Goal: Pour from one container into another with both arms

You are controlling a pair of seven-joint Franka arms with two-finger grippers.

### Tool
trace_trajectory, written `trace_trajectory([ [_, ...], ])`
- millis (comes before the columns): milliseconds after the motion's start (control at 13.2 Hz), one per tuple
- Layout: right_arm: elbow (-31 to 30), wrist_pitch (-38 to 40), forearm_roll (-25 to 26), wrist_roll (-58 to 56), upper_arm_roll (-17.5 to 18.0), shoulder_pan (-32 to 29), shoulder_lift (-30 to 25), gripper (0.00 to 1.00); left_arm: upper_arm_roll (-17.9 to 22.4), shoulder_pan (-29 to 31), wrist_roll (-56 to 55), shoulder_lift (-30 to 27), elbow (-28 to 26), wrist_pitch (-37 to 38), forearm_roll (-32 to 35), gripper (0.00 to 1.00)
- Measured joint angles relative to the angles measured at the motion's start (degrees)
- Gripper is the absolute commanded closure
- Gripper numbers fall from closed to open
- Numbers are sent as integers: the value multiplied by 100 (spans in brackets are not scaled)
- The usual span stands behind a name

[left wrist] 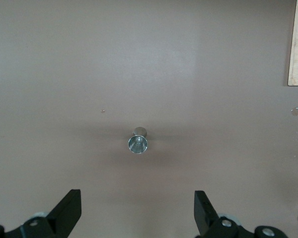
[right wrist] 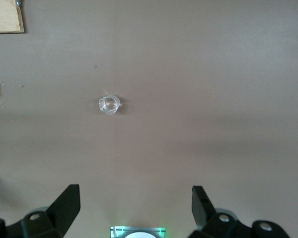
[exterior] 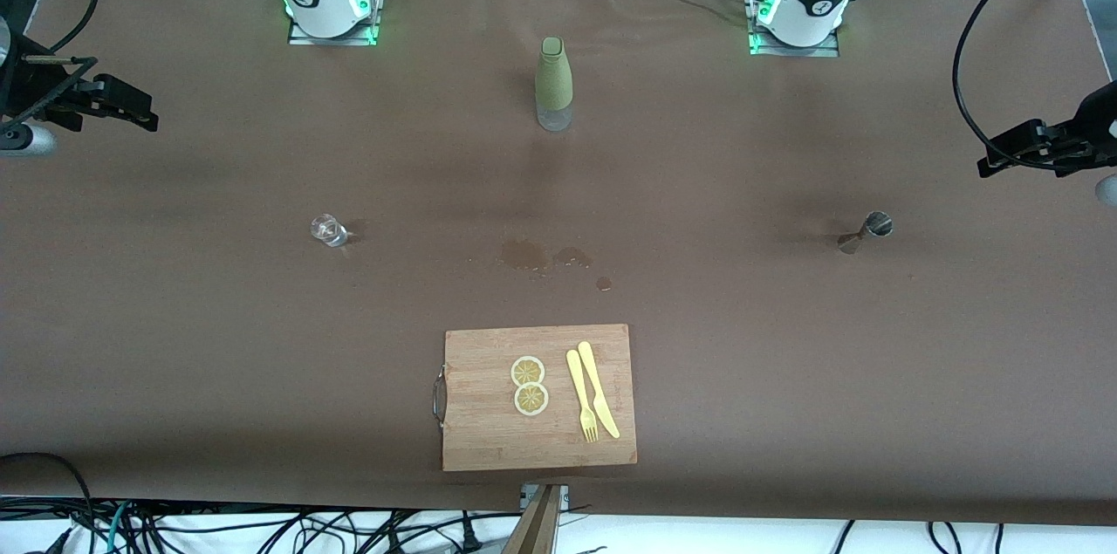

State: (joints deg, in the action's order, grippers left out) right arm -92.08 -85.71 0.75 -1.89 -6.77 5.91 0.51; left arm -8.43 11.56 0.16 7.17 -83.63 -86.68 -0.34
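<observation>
We read the coming move as turning on pairing: the jigger [exterior: 866,231] stands upright toward the left arm's end of the tabletop [exterior: 785,379], the tumbler [exterior: 328,229] upright toward the right arm's end, about equally far from the front camera and well apart from each other. So each arm has one vessel on its own side.

The left gripper [left wrist: 138,210] hangs high over the tabletop near its left-arm edge, fingers [left wrist: 69,208] spread wide with nothing between them. In its wrist view the jigger [left wrist: 138,143] sits centred ahead of the gap, its open cone facing up, its long axis vertical.

The right gripper [right wrist: 136,208] likewise hangs over the right-arm edge, fingers [right wrist: 68,206] apart and empty, with the tumbler [right wrist: 109,104] ahead of the gap and slightly off its centre line.

We judge that neither vessel is yet touched; each gripper must descend and close around its own vessel's side.
</observation>
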Motion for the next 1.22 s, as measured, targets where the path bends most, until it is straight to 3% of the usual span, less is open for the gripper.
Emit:
trace_trajectory([
  [456,0,326,0,-27,8,16,0,0,-10,17,0,13,-125,-45,9,0],
  [911,0,355,-2,-703,-79,-68,62,0,17,295,438,-372,-1529,-1378,342,0],
  [1215,0,323,-74,-1804,-395,-140,192,0,25,452,619,-533,-2370,-1935,365,0],
])
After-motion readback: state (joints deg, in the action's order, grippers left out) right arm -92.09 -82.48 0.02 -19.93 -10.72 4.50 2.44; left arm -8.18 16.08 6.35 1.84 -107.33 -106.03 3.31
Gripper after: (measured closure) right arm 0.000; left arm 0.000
